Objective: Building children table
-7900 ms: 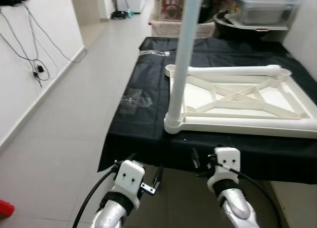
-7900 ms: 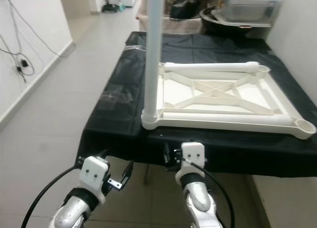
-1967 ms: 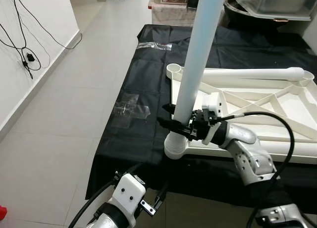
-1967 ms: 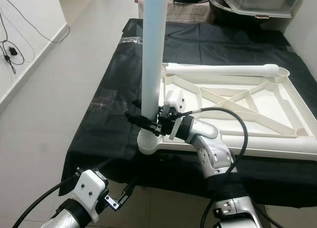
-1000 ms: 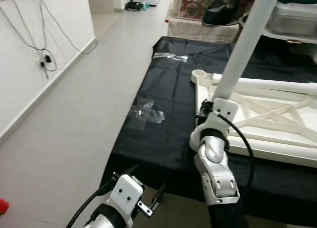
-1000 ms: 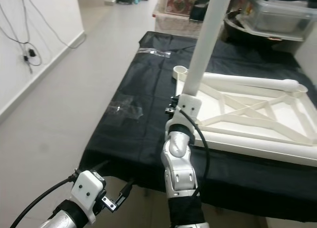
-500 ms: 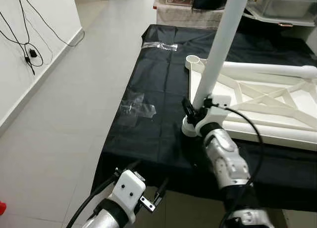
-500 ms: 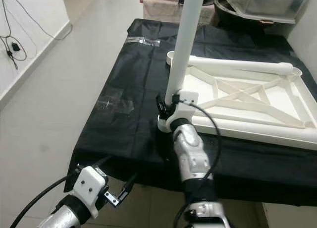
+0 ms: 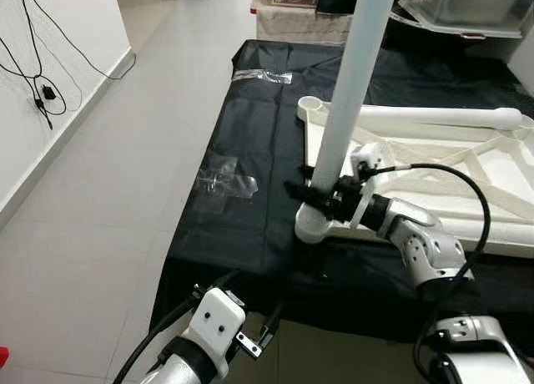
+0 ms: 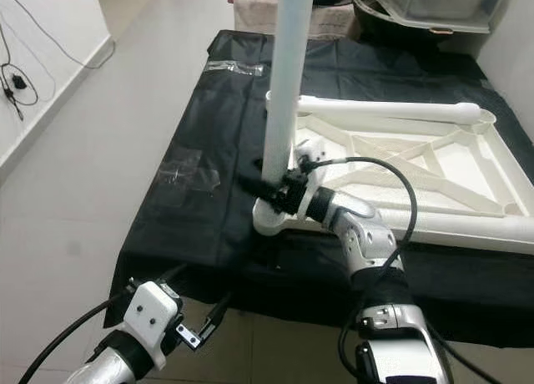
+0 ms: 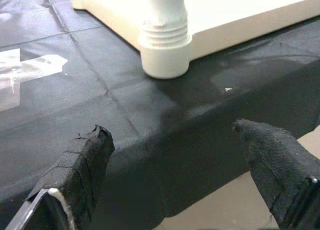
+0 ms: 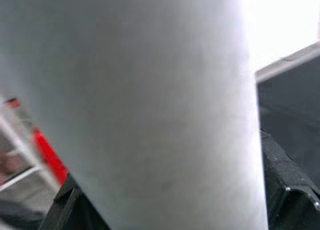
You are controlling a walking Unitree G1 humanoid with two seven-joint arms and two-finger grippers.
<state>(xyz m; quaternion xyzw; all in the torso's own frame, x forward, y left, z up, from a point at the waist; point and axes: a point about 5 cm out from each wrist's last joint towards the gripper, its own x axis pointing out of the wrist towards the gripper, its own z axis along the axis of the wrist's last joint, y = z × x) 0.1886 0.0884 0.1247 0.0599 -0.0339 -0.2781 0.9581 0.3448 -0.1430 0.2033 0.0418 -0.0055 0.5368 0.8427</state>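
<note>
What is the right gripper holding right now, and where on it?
The right gripper clasps the upright table leg near its base, just above the corner socket.

We're basically nose-to-nose with the white table leg [image 12: 160, 115] here, a big pale grey-white column, blurry from being so close. The right end effector [image 12: 165, 205] sits around it, with one black finger [image 12: 282, 185] poking out on one side and another dark bit at the opposite lower corner. There's something red [image 12: 45, 150] and blurry off to the side, plus a dark surface [image 12: 290, 95] under a bright white patch.
</note>
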